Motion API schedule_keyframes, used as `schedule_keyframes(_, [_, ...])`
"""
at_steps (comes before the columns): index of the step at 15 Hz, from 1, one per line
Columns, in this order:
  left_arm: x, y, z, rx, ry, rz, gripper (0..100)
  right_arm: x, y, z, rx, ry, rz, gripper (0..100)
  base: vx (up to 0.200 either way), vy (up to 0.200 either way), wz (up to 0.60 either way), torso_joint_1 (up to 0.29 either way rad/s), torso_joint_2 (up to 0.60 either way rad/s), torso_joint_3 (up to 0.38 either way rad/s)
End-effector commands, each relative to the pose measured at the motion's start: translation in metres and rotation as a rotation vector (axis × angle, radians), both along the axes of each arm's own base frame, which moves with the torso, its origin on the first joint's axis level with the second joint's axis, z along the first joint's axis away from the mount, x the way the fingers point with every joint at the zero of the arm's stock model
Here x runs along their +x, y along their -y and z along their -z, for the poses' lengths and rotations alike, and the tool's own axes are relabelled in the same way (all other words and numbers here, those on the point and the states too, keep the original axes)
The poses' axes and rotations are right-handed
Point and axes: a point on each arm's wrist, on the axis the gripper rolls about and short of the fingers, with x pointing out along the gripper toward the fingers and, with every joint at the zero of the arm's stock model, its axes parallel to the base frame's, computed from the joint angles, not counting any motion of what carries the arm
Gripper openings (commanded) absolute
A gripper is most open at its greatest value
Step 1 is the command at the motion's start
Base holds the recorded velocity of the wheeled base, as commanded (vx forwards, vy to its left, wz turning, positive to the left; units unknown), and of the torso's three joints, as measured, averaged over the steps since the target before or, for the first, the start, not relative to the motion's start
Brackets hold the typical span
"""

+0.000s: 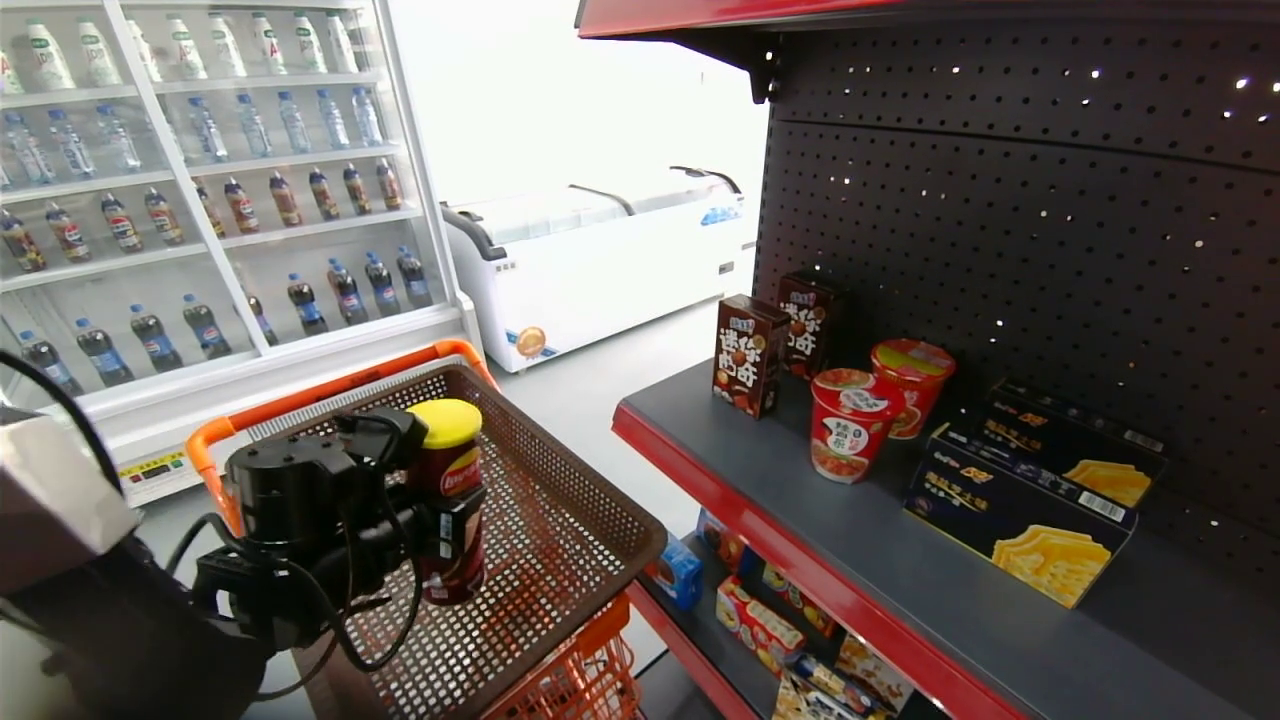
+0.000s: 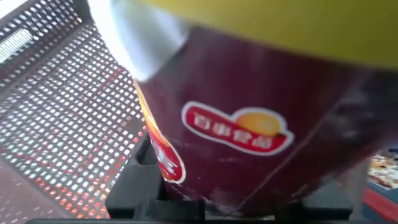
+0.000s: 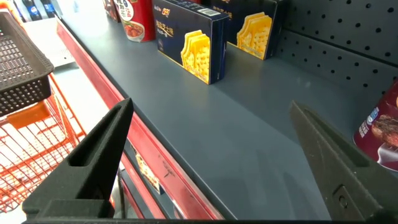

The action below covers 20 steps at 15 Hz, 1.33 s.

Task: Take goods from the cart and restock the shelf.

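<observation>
A dark red can with a yellow lid [image 1: 450,478] hangs upright over the cart's brown mesh basket [image 1: 600,505], and my left gripper [image 1: 442,528] is shut on its lower half. The left wrist view has the can [image 2: 249,137] close up, with the basket mesh [image 2: 56,112] behind it. The grey shelf board with a red front edge [image 1: 900,570] stands to the right of the cart. Above a bare stretch of that shelf board [image 3: 249,137] my right gripper [image 3: 210,104] is open, with nothing between its fingers.
On the shelf stand brown boxes [image 1: 748,355], red noodle cups [image 1: 850,420] and dark blue biscuit boxes [image 1: 1020,510] [image 3: 193,43]. A dark red container [image 3: 382,137] stands by the right gripper. More goods fill the lower shelf [image 1: 760,620]. A drinks fridge [image 1: 200,200] and chest freezer [image 1: 600,260] stand behind.
</observation>
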Motion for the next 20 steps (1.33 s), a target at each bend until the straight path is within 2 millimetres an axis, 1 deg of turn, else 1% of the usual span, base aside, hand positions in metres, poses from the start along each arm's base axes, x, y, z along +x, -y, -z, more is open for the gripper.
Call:
schedule_keyframes(1, [-0.040,-0.009,-0.067,-0.041,0.104,0.001,0,0.000,0.000,0.000,0.000,-0.001,0.000,100,0.000,0.000,0.00,0.000,0.00,0.000])
schedule_keyframes(2, [-0.064,-0.016,-0.083,-0.075,0.105,0.015,0,0.000,0.000,0.000,0.000,-0.001,0.000,100,0.000,0.000,0.00,0.000,0.00,0.000])
schedule_keyframes(3, [-0.071,-0.018,-0.086,-0.078,0.110,0.010,0,0.000,0.000,0.000,0.000,-0.001,0.000,100,0.000,0.000,0.00,0.000,0.00,0.000])
schedule_keyframes(4, [-0.096,-0.022,-0.095,-0.074,0.158,0.009,0,0.000,0.000,0.000,0.000,-0.001,0.000,100,0.000,0.000,0.00,0.000,0.00,0.000])
schedule_keyframes(5, [-0.111,-0.025,-0.102,-0.062,0.207,-0.002,0,0.000,0.000,0.000,0.000,-0.001,0.000,100,0.000,0.000,0.00,0.000,0.00,0.000])
schedule_keyframes(6, [-0.125,-0.030,-0.102,-0.024,0.213,-0.010,0,0.000,0.000,0.000,0.000,-0.001,0.000,100,0.000,0.000,0.00,0.000,0.00,0.000])
schedule_keyframes(7, [-0.134,-0.033,-0.102,-0.015,0.204,-0.015,0,0.000,0.000,0.000,0.000,-0.001,0.000,100,0.000,0.000,0.00,0.000,0.00,0.000])
schedule_keyframes(8, [-0.134,-0.033,-0.102,-0.015,0.204,-0.015,0,0.000,0.000,0.000,0.000,-0.001,0.000,100,0.000,0.000,0.00,0.000,0.00,0.000])
schedule_keyframes(9, [-0.151,-0.041,-0.106,-0.022,0.230,-0.058,0,0.000,0.000,0.000,0.000,-0.001,0.000,100,0.000,0.000,0.00,0.000,0.00,0.000])
schedule_keyframes(10, [-0.159,-0.044,-0.107,-0.030,0.250,-0.078,0,0.000,0.000,0.000,0.000,-0.001,0.000,100,0.000,0.000,0.00,0.000,0.00,0.000])
schedule_keyframes(12, [-0.162,-0.046,-0.106,-0.033,0.250,-0.104,0,0.000,0.000,0.000,0.000,-0.001,0.000,100,0.000,0.000,0.00,0.000,0.00,0.000])
schedule_keyframes(18, [-0.164,-0.048,-0.126,-0.042,0.337,-0.147,0,0.000,0.000,0.000,0.000,-0.001,0.000,100,0.000,0.000,0.00,0.000,0.00,0.000])
schedule_keyframes(20, [-0.170,-0.049,-0.123,-0.039,0.320,-0.142,0,0.000,0.000,0.000,0.000,-0.001,0.000,100,0.000,0.000,-0.60,-0.002,0.00,0.000])
